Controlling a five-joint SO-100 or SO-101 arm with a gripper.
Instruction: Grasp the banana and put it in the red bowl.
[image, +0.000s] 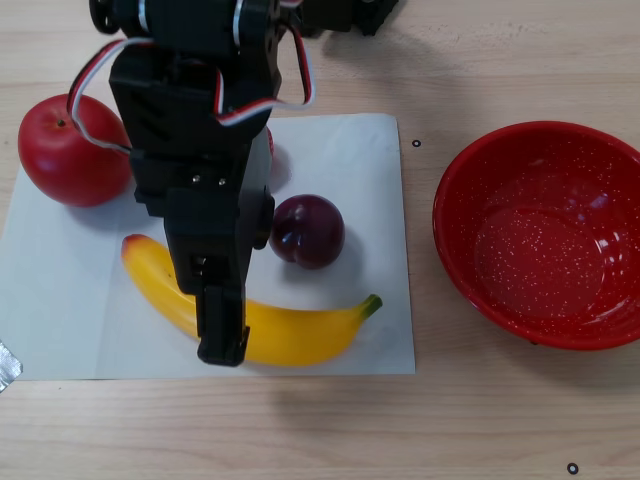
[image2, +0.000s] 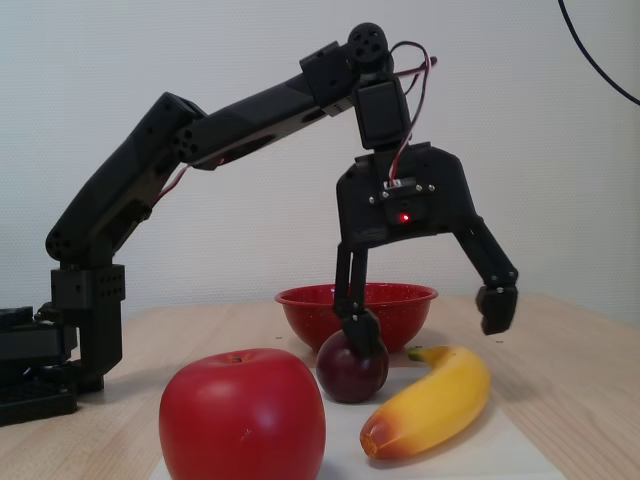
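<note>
The black arm (image2: 180, 150) is reaching over the desk (image: 480, 420), its pincer (image2: 430, 325) hanging spread wide just above the banana (image2: 430, 400), one finger in front of the plum (image: 308, 231), the other out past the banana's far side. The red bowl (image: 540, 235) is sitting empty, right of the white sheet (image: 340, 150) in the other view. The banana is lying on the sheet, with the apple (image2: 243, 415) left of the plum.
</note>
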